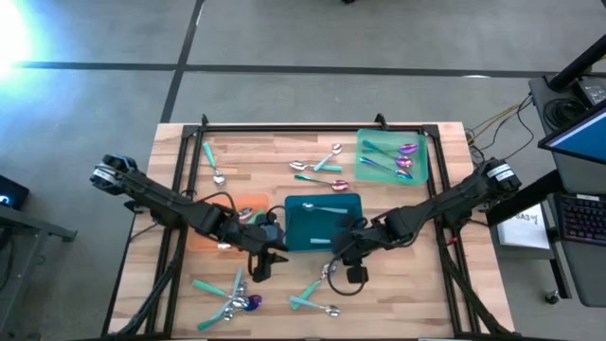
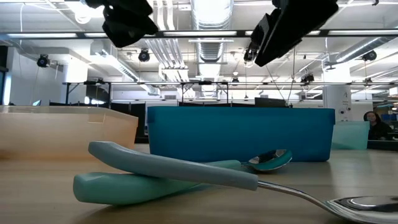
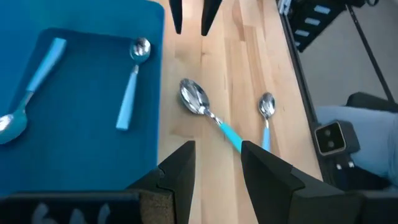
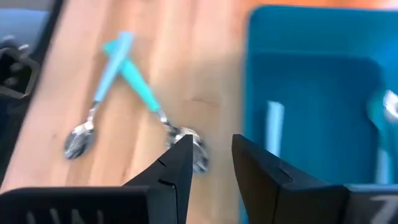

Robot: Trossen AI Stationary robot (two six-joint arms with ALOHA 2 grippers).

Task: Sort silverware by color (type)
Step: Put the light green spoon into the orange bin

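Light, stiff and slick at the shiny bowl; best pinched across the teal handle of the spoon [image 4: 134,84], lying flat on the tabletop [image 1: 284,152] just ahead of the right fingers [image 4: 180,168]. Both sets of fingers parted and empty, right [image 1: 354,271] poised above the crossed pair, left [image 1: 258,273] hovering beside the teal tray [image 1: 352,239].

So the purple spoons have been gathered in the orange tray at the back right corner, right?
Not quite: the purple spoons lie in the green tray at the back right corner. The orange tray sits left of the teal one. The high view shows it.
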